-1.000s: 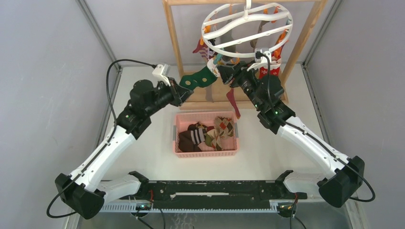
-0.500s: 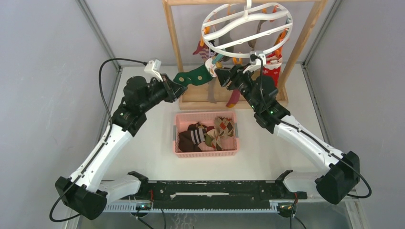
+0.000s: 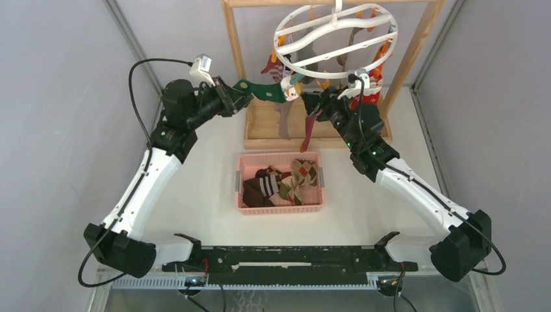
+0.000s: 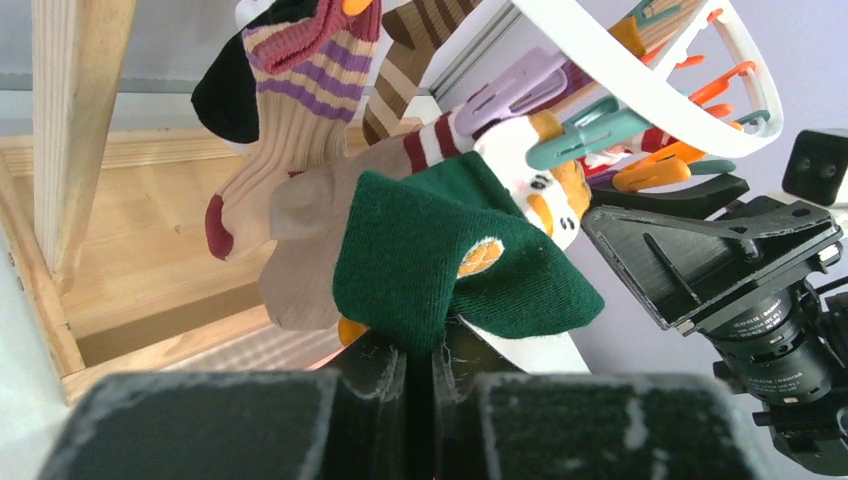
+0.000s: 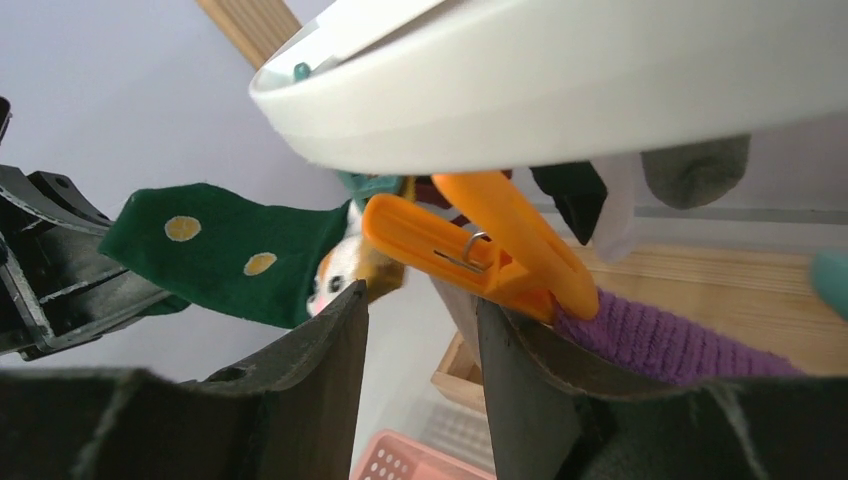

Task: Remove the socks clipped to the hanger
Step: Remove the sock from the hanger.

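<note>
The white round hanger [image 3: 334,39] hangs from the wooden rack with several socks clipped round its rim. My left gripper [image 3: 238,92] is shut on a green sock with yellow dots [image 3: 263,91], which hangs slack from a clip at the rim. In the left wrist view the green sock [image 4: 440,250] is pinched in my left gripper [image 4: 420,345]. My right gripper [image 3: 309,102] is open just under the rim. In the right wrist view it [image 5: 420,330] stands right below an orange clip [image 5: 480,250] that holds a purple sock [image 5: 670,340].
A pink basket [image 3: 238,185] with several socks in it stands on the table below the hanger. The wooden rack [image 3: 235,45] and its base [image 3: 260,123] stand behind it. Striped and beige socks [image 4: 290,100] hang beside the green one.
My left arm has moved up and to the left, holding the green sock slack beside the hanger. My right gripper has moved down slightly, staying under the rim near the clips.
</note>
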Action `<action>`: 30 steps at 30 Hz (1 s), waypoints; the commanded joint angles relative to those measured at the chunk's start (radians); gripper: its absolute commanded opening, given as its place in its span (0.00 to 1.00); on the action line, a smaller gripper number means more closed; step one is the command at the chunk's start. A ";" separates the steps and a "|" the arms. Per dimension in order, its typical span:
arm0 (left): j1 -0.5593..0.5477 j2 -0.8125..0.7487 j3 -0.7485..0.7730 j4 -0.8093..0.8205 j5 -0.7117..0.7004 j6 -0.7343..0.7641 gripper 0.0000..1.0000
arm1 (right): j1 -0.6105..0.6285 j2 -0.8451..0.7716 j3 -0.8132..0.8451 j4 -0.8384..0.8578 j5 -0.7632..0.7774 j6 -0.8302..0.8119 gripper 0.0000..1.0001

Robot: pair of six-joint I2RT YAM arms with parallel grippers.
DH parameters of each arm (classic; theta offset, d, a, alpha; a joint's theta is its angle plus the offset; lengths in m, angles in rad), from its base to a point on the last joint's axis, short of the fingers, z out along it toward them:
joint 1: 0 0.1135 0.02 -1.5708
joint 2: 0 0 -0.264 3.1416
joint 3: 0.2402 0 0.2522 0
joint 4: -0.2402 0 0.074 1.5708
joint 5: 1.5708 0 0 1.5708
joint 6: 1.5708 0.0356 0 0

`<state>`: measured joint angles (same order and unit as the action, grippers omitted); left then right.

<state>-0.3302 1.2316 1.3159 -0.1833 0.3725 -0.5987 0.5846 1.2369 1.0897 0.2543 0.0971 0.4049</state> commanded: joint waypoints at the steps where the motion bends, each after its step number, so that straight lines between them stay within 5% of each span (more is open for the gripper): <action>1: 0.015 0.043 0.085 0.012 0.044 -0.027 0.11 | -0.040 -0.051 -0.006 0.012 0.009 -0.030 0.52; 16: 0.008 0.072 -0.042 0.062 0.092 -0.049 0.11 | -0.048 -0.119 -0.050 0.067 -0.139 -0.089 0.52; 30: -0.034 0.044 -0.125 0.082 0.102 -0.033 0.11 | 0.098 -0.072 -0.071 0.243 -0.018 -0.043 0.65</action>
<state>-0.3607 1.3312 1.2114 -0.1444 0.4511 -0.6304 0.6533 1.1301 1.0145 0.3695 0.0147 0.3458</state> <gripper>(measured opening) 0.111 0.645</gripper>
